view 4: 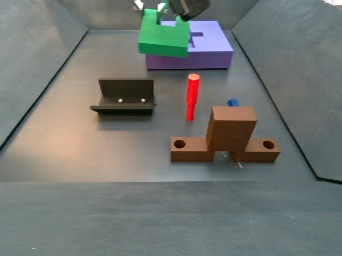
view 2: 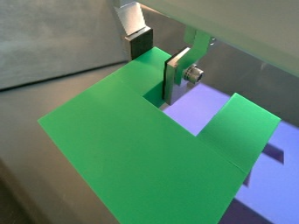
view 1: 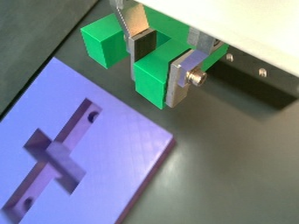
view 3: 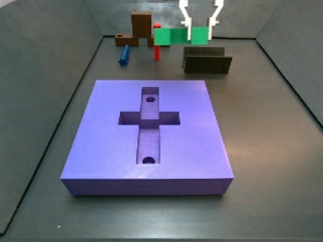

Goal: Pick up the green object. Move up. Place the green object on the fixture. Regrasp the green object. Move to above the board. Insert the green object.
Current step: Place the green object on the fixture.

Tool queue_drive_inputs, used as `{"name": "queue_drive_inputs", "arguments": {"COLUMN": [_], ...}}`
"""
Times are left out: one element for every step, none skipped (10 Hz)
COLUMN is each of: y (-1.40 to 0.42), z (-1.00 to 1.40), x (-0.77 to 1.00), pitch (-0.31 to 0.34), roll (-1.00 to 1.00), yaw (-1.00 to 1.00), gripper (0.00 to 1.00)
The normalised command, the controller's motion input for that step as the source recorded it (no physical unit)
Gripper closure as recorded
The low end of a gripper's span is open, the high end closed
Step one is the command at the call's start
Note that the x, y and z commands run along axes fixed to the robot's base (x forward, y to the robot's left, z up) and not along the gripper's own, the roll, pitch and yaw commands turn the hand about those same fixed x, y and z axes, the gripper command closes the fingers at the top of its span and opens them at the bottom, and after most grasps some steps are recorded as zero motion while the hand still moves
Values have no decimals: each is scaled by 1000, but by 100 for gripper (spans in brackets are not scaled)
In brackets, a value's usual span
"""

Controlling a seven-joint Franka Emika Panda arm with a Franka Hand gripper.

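Side view: tool aloft near the tabletop's far edge, above the dark fixture | pinching one leg of the bright green U-shaped block | likely rigid, light, smooth-faced; flat leg sides grip best.

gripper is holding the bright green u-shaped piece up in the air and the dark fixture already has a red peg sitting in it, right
Not quite. The gripper does hold the bright green U-shaped piece aloft, but the dark fixture holds nothing; a side view shows the thin red peg standing upright on the floor beside it.
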Motion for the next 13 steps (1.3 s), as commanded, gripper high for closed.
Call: {"name": "queue_drive_inputs", "arguments": {"y": [34,37,106,143,149,106,226,466,486,543,369,431,451], "z": [129,126,240,357,377,394,0,-463,-694,-457,-280,-203,-191], "x": [951,983,1000,1000,1000,1000,946,549,420,857,874,766,723], "pitch": [-40,-34,0,80,197,269,314,103,37,354,346,380,411], "roll": [-763,-597,-403,-234,-3,34,49,0,86,-103,-134,-149,-160], "yaw": [-140,-69,0,0,6,117,126,54,0,0,-129,-171,-177], "gripper": [100,100,100,100,100,100,100,100,100,100,100,100,100]}}
